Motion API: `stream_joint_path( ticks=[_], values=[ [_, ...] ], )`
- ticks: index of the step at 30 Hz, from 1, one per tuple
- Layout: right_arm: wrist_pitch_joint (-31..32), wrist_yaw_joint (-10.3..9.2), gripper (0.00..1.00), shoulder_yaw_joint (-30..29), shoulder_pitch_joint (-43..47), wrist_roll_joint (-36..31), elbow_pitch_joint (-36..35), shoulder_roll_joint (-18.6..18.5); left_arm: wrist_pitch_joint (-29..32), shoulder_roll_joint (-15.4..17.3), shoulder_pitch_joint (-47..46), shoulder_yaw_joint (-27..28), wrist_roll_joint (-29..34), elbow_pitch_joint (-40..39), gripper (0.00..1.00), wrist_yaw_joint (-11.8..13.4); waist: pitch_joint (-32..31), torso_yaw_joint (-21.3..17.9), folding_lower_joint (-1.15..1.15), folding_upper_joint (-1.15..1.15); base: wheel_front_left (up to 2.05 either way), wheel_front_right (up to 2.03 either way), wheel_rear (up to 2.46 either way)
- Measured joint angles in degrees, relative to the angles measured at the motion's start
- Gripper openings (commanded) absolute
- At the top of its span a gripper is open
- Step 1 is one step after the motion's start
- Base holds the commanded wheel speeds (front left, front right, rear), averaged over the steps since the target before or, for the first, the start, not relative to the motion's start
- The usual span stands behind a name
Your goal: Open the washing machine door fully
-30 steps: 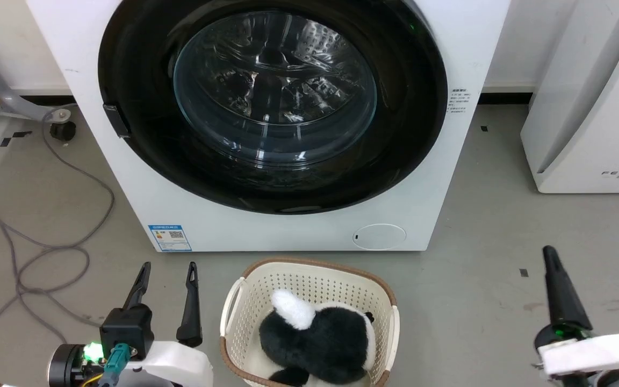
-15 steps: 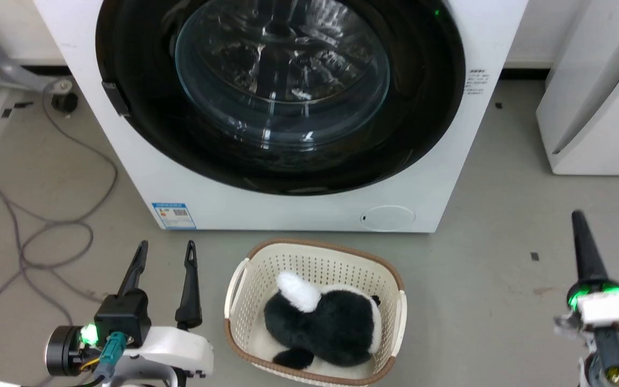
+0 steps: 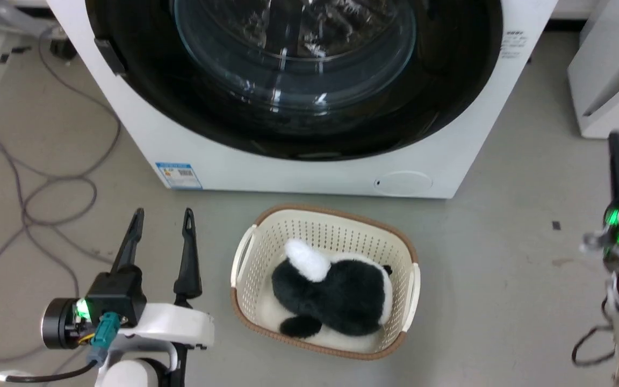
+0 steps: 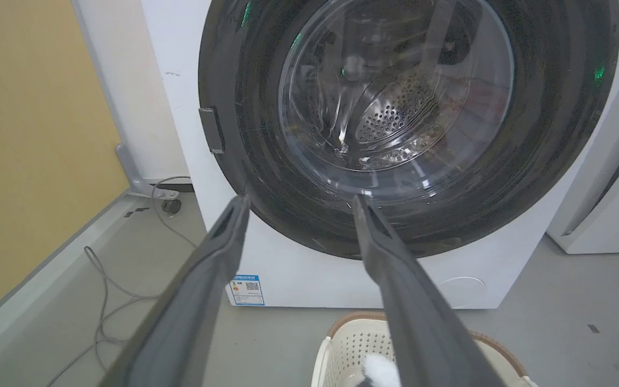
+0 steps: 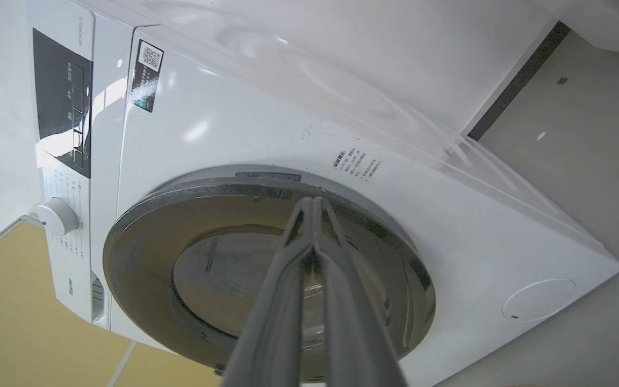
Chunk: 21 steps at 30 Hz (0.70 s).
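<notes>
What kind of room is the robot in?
Probably a laundry corner: a white front-loading washing machine with its round glossy black door shut, and a cream perforated plastic basket on the grey floor.

The door (image 3: 207, 113) sits in the front of the machine (image 3: 234, 166). On the floor (image 3: 476, 269) before the machine stands a basket (image 3: 331, 211), near it but apart, with a toy (image 3: 336, 295) lying in it. A cable (image 3: 95, 192) lies left of the machine and an appliance (image 3: 610, 80) stands to its right. The left gripper (image 3: 163, 212) is just left of the basket, and the right gripper (image 3: 616, 140) is well to its right.
</notes>
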Motion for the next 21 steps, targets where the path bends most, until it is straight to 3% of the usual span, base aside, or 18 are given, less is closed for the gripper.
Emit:
stream_joint_path(
  ticks=[9,21],
  values=[
    [0.1,-0.01,0.00,0.1,-11.7,4.6,6.6,-3.1,-1.0,0.0,-2.8,-0.5,-0.6,-0.5,1.00,0.2,4.5,1.3,0.00,0.00,0.00,0.00,0.00],
    [2.8,0.00,0.00,6.2,-26.2,6.4,16.8,-7.4,-2.5,0.0,-5.4,-1.4,-1.6,-0.9,1.00,0.5,9.6,3.5,0.00,0.00,0.00,0.00,0.00]
  ],
)
